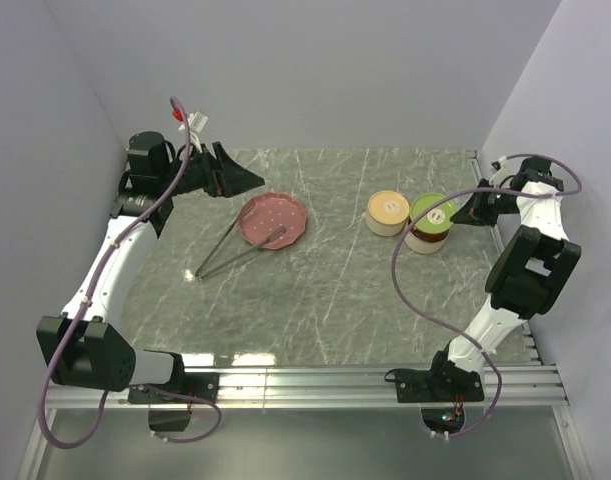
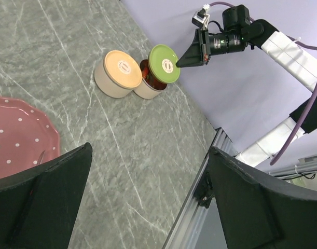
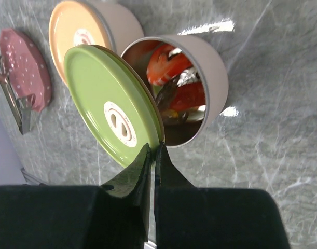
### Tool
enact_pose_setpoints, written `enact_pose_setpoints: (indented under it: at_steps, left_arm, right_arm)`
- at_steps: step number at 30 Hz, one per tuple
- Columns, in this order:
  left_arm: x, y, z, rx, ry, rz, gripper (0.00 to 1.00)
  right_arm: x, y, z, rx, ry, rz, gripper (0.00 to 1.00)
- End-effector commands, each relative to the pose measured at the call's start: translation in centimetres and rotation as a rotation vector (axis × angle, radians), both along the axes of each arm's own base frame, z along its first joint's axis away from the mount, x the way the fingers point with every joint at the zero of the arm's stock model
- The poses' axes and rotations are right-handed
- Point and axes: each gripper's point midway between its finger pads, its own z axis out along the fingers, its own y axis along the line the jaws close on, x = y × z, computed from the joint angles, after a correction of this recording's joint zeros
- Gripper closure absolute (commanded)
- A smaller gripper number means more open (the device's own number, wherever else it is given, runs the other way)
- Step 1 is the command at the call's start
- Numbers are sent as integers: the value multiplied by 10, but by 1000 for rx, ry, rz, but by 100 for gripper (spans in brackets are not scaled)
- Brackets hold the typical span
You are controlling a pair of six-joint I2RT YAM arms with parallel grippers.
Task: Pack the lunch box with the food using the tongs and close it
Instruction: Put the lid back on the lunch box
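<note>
Lunch box is a small round pale tub standing on the marble worktop at the right of the overhead view, touching an orange-lidded tub just to its left. Food lies inside it: red-orange pieces, with something darker beneath that is hard to make out. The green lid is tilted over the mouth of the tub, which is half uncovered. The right pincer is clenched on the lid's thin edge, with its jaws nearly together. The left pincer hangs released in the upper left of the overhead view, its jaws wide and grasping nothing. The tongs lie just below it, open ends at the pink plate and joined end on the worktop toward the lower left.

The lid looks light, stiff and smooth. An edge pinch probably gives little purchase, so the lid may pivot or slip as it is levelled; it likely needs to be brought flat over the rim and pressed down evenly. The tub looks light too and could slide or tip if it is pushed from one side. The tongs look thin, springy and slick, and seem best taken near mid-length
</note>
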Motion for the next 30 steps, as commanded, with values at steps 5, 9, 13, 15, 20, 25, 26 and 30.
enact_pose_setpoints:
  at_steps: [5,9,13,15,20,25,26,30]
  left_arm:
    - [-9,4,12,-12,-42,-2,0]
    - [-8,7,12,-12,-42,7,1]
    - [-6,10,11,-28,-26,15,1]
    - [-5,13,9,-51,5,24,1]
    - [-1,21,5,-77,34,33,1]
    - [3,25,-1,-103,71,50,1]
    - [3,27,-4,-113,94,54,1]
    - [5,30,-2,-122,88,57,1]
  right_arm:
    - [16,-8,0,-3,7,-31,100]
    - [16,-7,-6,15,23,-29,100]
    - [15,-5,-16,23,44,-29,100]
    - [15,-4,-23,28,57,-29,100]
    - [12,0,-32,33,81,-14,100]
    - [10,0,-39,16,95,-11,100]
    - [10,0,-40,15,98,-10,100]
    - [9,-1,-45,11,103,-12,100]
